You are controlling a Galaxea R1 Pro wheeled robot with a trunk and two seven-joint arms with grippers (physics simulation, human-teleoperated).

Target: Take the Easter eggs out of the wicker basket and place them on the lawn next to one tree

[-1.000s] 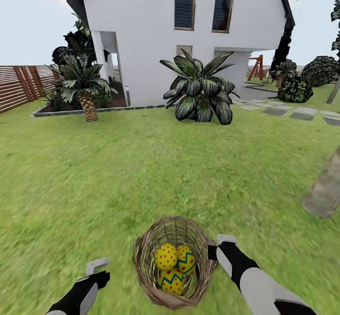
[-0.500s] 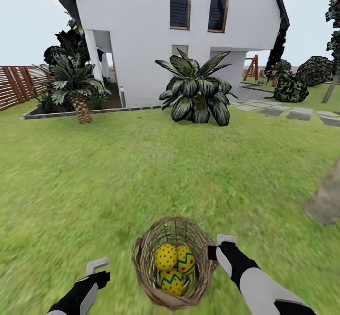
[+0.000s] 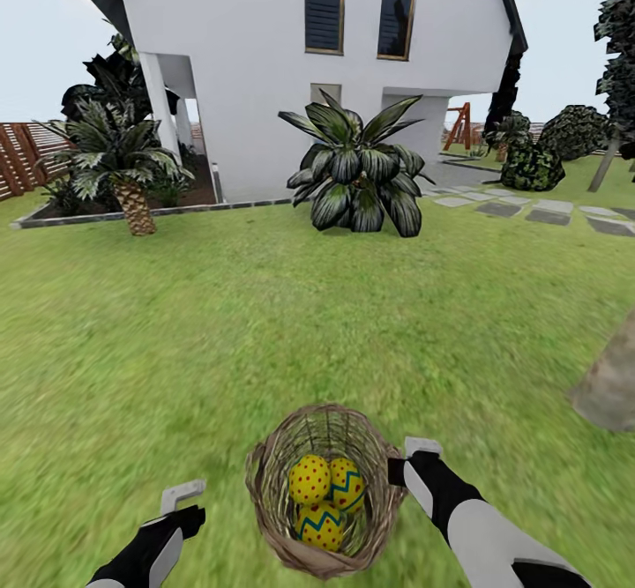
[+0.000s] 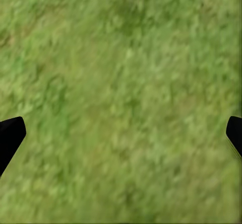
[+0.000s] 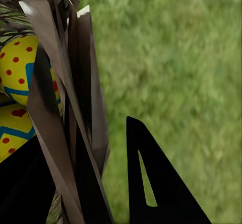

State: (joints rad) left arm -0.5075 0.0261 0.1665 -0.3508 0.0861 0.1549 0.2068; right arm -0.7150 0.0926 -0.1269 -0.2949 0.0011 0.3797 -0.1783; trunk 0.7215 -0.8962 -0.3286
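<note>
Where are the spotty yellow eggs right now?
All three Easter eggs sit inside the wicker basket, low in the middle of the head view, between the left gripper and the right gripper, which clamps the basket's rim.

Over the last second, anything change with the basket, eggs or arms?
Only the view shifted: house and palm slid left, the tree trunk down and slightly right, so the camera moved. The wicker basket, its rim gripped by the right gripper, sits at the same place in view, the three Easter eggs inside. The left gripper stays open and empty.
</note>
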